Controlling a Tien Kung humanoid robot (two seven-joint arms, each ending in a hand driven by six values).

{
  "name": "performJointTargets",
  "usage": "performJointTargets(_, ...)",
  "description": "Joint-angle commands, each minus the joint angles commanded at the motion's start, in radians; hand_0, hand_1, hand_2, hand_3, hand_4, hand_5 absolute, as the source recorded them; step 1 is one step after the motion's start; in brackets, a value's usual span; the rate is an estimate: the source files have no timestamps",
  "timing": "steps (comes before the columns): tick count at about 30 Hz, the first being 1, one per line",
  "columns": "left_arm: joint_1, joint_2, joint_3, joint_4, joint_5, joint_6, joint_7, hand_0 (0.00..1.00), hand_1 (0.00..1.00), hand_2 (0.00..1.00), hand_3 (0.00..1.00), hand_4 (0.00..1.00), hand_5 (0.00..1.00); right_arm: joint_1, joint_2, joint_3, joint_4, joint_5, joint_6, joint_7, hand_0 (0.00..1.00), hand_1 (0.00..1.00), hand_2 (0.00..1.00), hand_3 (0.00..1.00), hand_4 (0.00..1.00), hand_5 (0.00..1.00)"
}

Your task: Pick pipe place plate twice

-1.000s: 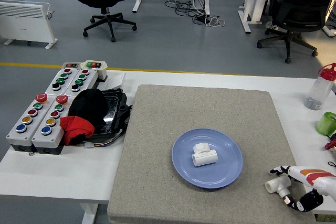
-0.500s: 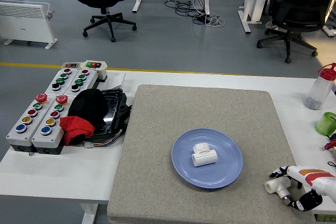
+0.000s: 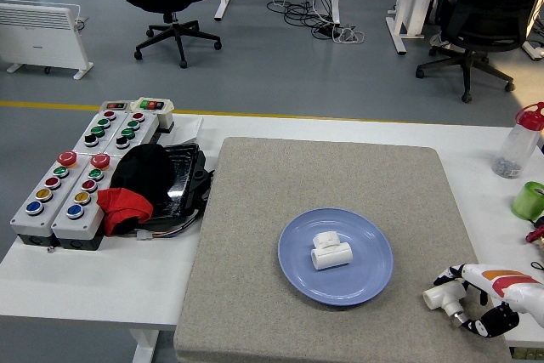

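Pipe (image 3: 442,297) has shifted slightly left toward the plate (image 3: 374,282), right hand (image 3: 473,299) clamped on it.

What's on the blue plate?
One white pipe piece lies on the plate, near the middle. Nothing else shows on it. The bit of plate under the pipe is hidden. A second pipe is off the plate, at the right hand.
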Motion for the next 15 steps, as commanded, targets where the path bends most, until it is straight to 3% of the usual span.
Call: performJointTargets(15,-0.005,0.0,0.002,0.0,-0.004,0.0,-0.001,0.719,0.759,0.725,0.675,0.413,0.998,0.01,0.005,0.013,0.001,0.003,-0.018,-0.002,0.414,0.521,0.553,0.757,0.635,0.13)
